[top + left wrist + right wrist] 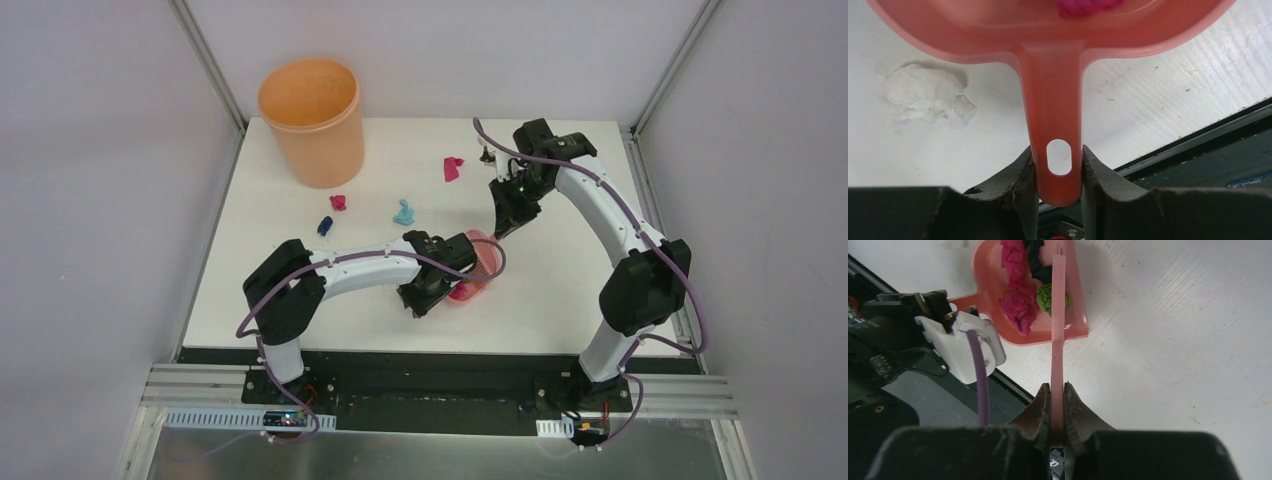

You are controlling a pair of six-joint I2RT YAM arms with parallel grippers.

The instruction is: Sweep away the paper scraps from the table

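Dustpan (1053, 95) clamped in left gripper (1058, 167), brush (1058, 315) in right gripper (1057, 396), green scrap (1046, 299) inside, right-wrist view only

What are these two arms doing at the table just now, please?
The left arm's fingers grip the dustpan by its handle, and the right arm's fingers pinch a hand brush reaching into it. Magenta scraps, a black scrap and a green scrap lie in the pan. On the table, two magenta wads, a light blue wad and a dark blue wad lie unswept.
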